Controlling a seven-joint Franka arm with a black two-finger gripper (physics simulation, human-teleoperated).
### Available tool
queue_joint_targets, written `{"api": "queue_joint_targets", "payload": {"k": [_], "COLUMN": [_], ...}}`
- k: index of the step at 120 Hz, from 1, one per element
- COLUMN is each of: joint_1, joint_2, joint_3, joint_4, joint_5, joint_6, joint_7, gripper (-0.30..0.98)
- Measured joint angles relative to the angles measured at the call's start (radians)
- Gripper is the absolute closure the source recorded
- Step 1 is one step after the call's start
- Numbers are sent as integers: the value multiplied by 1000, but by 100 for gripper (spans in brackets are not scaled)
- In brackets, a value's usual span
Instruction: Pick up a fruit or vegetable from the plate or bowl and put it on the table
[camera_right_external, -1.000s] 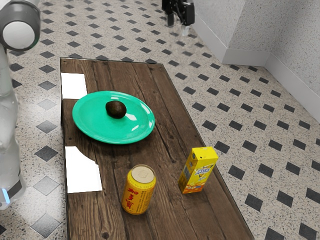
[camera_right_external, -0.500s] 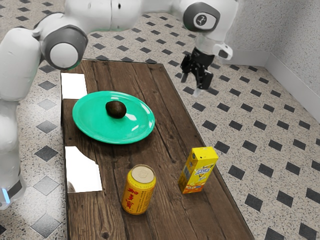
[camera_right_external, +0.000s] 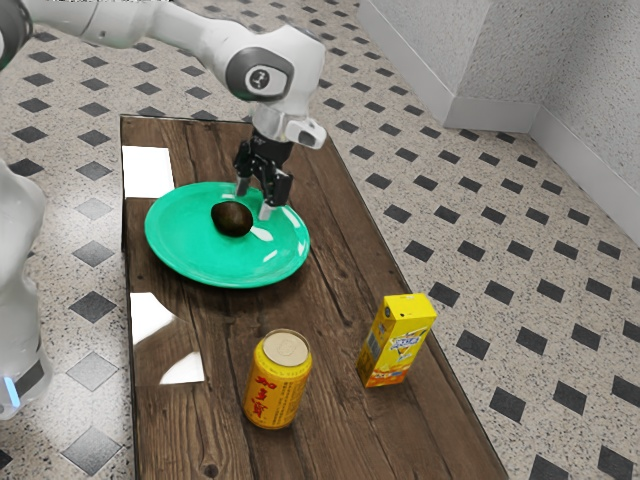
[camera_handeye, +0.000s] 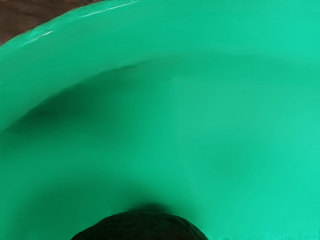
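My gripper (camera_right_external: 254, 200) hangs over the green plate (camera_right_external: 180, 250) in the exterior view, its two fingertips apart. A dark, rounded fruit or vegetable (camera_right_external: 232, 219), like an avocado, lies on the plate close to the fingertips, just to their lower left in that view. Nothing shows held between the fingers. In the wrist view, the top of the dark fruit (camera_handeye: 142, 227) appears at the lower edge, with the green plate (camera_handeye: 210, 115) around it.
On the wooden table (camera_right_external: 330, 400) stand a yellow can (camera_right_external: 277, 385) and, towards the exterior view's right, a yellow carton (camera_right_external: 398, 342). Bare wood lies between the plate and these two. Bright patches (camera_right_external: 148, 172) mark the table's left side.
My arm has swung from beyond the table's far right edge in the exterior view leftward and down, bringing the gripper over the plate. Fruit, plate, can and carton have stayed put.
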Motion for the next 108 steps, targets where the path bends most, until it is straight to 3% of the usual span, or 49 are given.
{"api": "queue_joint_targets", "payload": {"k": [16, 33, 61, 79, 92, 108], "joint_1": [17, 138, 258, 263, 167, 137], "joint_2": [-39, -150, -263, -162, -108, -95], "joint_3": [-57, -227, -357, -289, -168, -144], "joint_4": [-44, -135, -192, -166, -88, -106], "joint_5": [34, 37, 39, 49, 53, 55], "joint_6": [18, 20, -6, 1, 21, 28], "joint_7": [44, 83, 190, 281, 342, 404], "gripper": [2, 2, 2, 2, 2, 2]}}
